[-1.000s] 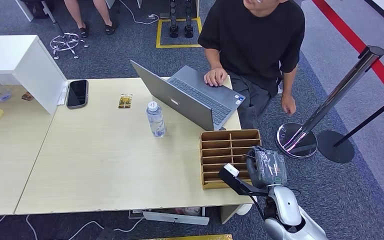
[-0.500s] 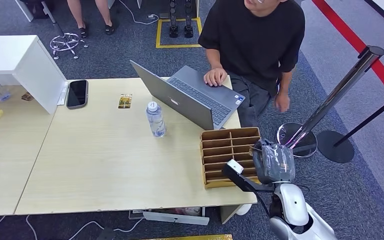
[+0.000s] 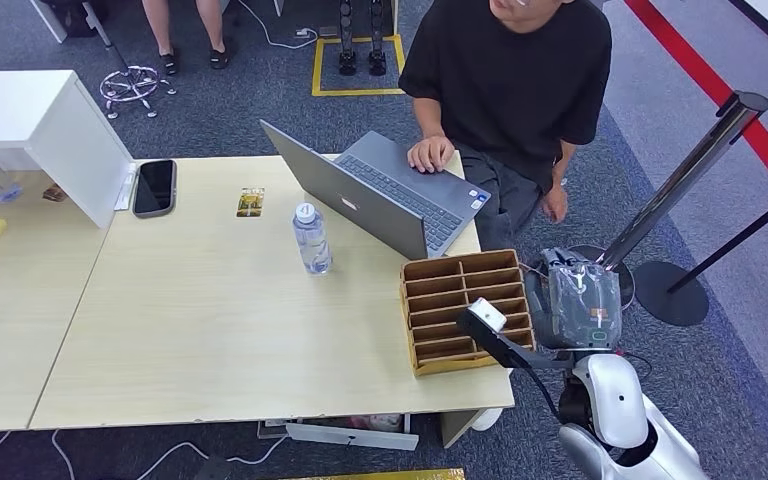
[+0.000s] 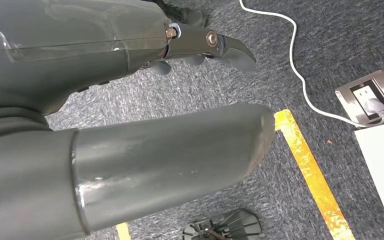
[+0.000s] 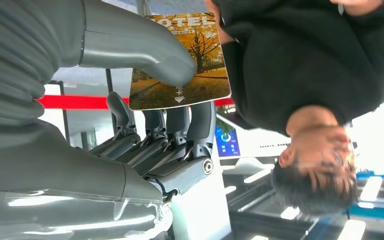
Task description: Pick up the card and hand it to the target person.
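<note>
At lower right of the head view, the right hand [image 3: 582, 305] pinches the card [image 5: 182, 62] under its thumb toward the person [image 3: 510, 75]; that shallow hold could let it slip.

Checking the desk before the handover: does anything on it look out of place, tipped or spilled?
Nothing stands out. The water bottle stands upright and capped, the phone lies flat, the wooden organizer sits at the table corner. One stray card lies flat beside the phone; the right hand holds another.
</note>
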Action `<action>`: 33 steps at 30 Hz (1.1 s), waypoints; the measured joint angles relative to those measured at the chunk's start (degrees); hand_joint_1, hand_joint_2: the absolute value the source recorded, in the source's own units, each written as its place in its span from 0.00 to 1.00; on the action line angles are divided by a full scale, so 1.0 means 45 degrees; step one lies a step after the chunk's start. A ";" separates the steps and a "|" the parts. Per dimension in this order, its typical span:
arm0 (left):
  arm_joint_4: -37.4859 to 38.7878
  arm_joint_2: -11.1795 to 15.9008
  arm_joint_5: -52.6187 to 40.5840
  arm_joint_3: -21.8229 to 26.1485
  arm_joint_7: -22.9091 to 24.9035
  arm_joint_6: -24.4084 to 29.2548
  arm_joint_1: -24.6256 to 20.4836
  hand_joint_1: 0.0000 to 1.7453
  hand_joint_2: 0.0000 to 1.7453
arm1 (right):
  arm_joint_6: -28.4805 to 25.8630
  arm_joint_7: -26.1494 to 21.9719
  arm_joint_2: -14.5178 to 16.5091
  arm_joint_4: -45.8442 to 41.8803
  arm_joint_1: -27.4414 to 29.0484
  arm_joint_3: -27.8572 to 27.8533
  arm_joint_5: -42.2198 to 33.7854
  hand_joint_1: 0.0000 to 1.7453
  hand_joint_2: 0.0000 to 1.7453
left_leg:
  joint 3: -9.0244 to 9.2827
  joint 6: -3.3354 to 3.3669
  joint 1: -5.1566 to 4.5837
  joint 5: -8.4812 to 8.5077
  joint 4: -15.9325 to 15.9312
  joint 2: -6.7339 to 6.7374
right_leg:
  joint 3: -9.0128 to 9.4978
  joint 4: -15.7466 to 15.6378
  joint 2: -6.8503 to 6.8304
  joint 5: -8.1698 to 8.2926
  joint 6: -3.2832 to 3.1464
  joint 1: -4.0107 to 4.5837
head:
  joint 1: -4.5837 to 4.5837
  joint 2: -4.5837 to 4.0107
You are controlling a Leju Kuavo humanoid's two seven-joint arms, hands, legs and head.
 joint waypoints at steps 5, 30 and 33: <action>0.0000 0.0000 -0.0035 0.0000 0.0003 -0.0004 -0.0001 0.00 0.00 | 0.0074 0.0056 -0.0220 -0.0442 -0.0003 -0.0399 -0.0052 0.75 1.00 | 0.0001 0.0000 -0.0001 0.0000 0.0001 0.0000 | 0.0000 0.0000 0.0000 0.0000 0.0000 -0.0001 | 0.0001 0.0000; 0.0000 -0.0004 -0.0364 0.0000 0.0270 -0.0172 -0.0201 0.00 0.00 | 0.0044 -0.0101 -0.0971 0.0927 -0.0359 -0.1776 -0.0866 0.75 1.00 | -0.0002 0.0000 -0.0001 0.0000 0.0002 -0.0001 | 0.0000 0.0000 -0.0002 0.0000 0.0001 -0.0001 | 0.0000 0.0000; 0.0000 -0.0005 -0.0369 0.0000 0.0289 -0.0174 -0.0231 0.00 0.00 | 0.0041 -0.0107 -0.0996 0.1354 -0.0382 -0.1825 -0.0877 0.75 1.00 | -0.0002 0.0000 -0.0001 0.0000 0.0002 -0.0001 | -0.0001 0.0000 -0.0002 0.0000 0.0001 -0.0001 | 0.0001 0.0000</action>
